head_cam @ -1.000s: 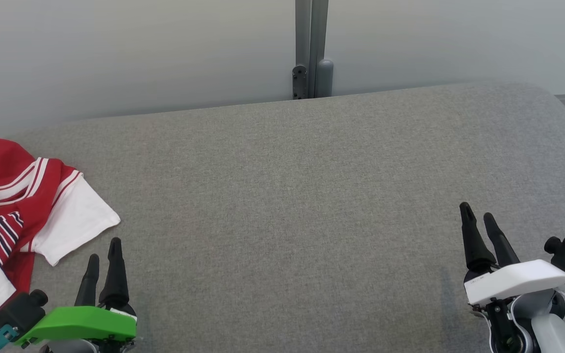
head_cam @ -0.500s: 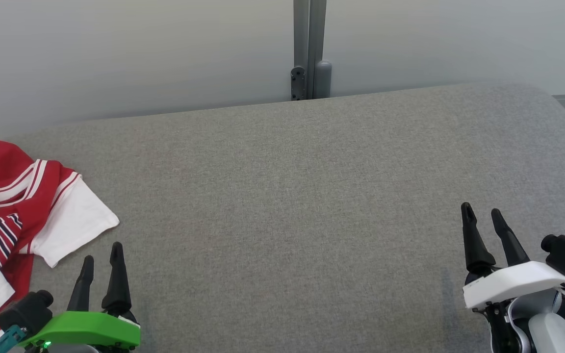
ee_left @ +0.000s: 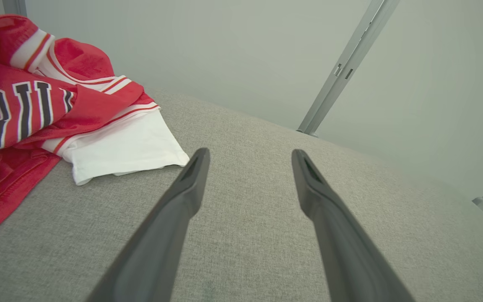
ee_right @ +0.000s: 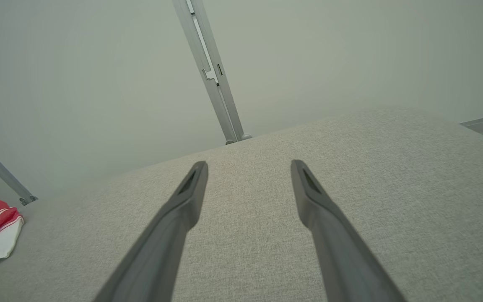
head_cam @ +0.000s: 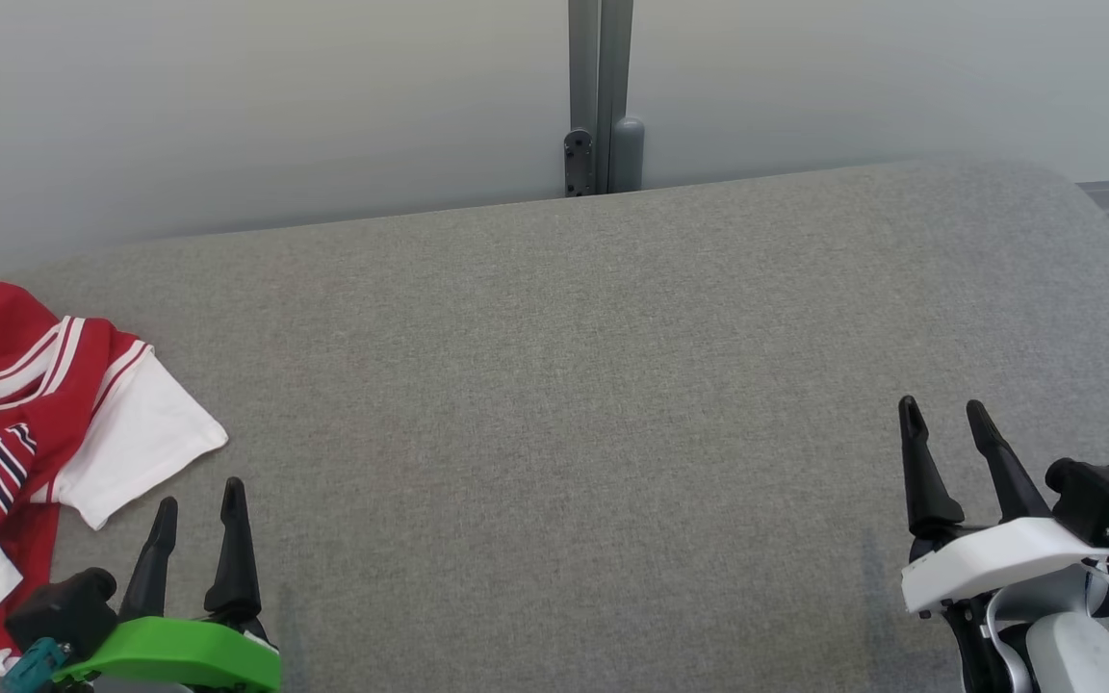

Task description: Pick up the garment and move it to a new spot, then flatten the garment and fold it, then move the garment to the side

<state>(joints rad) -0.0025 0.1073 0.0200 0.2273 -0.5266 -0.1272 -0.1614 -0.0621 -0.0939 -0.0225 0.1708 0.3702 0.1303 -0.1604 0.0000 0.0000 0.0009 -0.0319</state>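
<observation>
**Garment (head_cam: 25,423) crumpled at the far left, both grippers empty**

We start at the left, where the garment sits in a heap on the grey surface (head_cam: 554,385). The head view's left edge cuts it off. It is red and white, with red-and-white striped trim.

On a red panel we see big dark block letters outlined in white. In the left wrist view one letter looks like a "U". Folds cut the letters on either side of it, so we cannot read the whole word.

The heap's long axis runs from the near edge of the surface toward the wall (head_cam: 227,96). One white sleeve (head_cam: 145,433) lies flat and points right, toward the middle of the surface, with its hem at the right end.

Just right of the garment, and nearer to us, is the left gripper (head_cam: 199,493) with its green shell. Its jaws are spread and hold nothing, and the fingers point toward the wall. In the head view it sits close to the sleeve but apart from it.

At the middle of the far edge a grey post (head_cam: 598,96) stands upright against the wall.

At the lower right is the right gripper (head_cam: 941,404) with its white shell. Its jaws are also spread wide, with only bare surface between the fingers, and it is well apart from the garment. In its wrist view the garment shows as a small red-and-white patch at the far left edge.
</observation>
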